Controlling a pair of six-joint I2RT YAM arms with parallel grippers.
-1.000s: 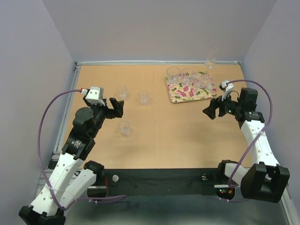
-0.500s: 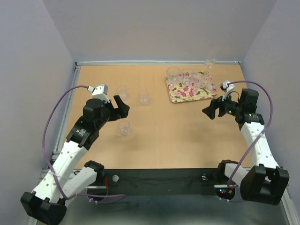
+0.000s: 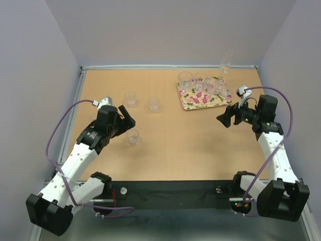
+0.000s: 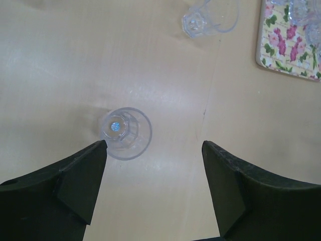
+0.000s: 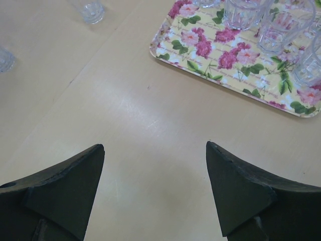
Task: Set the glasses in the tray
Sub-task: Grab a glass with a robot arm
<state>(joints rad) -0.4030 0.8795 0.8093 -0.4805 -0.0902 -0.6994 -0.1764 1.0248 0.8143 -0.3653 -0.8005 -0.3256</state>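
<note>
While both arms hover over the wooden table (image 3: 170, 145), my left gripper (image 3: 129, 118) stands wide open, jaws well apart w/ nothing between them. The nearest glass (image 4: 125, 133) stands on the table just ahead of the finger on the left side of the left wrist view. It is close to the fingertip but outside the jaw gap; contact cannot be told. Two more loose glasses stand farther out on the left half of the table: the far-left glass (image 3: 130, 97) and, near it on the right, the middle glass (image 3: 153, 103). Both are well apart from the tray (image 3: 200, 102). My right gripper (image 3: 224, 120) is likewise wide open & empty, hovering over bare table near the tray's near-right corner. The tray has a floral print and lies flat at the far-right of the table, slightly skewed to the table edge. Several glasses already stand on it, clustered along its far side & right end. An exact count is not readable, as the clear walls overlap. The right wrist view shows a first tumbler (image 5: 246, 12) and a second tumbler (image 5: 281, 27) close together on the tray. One edge glass (image 3: 225, 66) stands off the tray, at the far edge of the table by the back wall.
</note>
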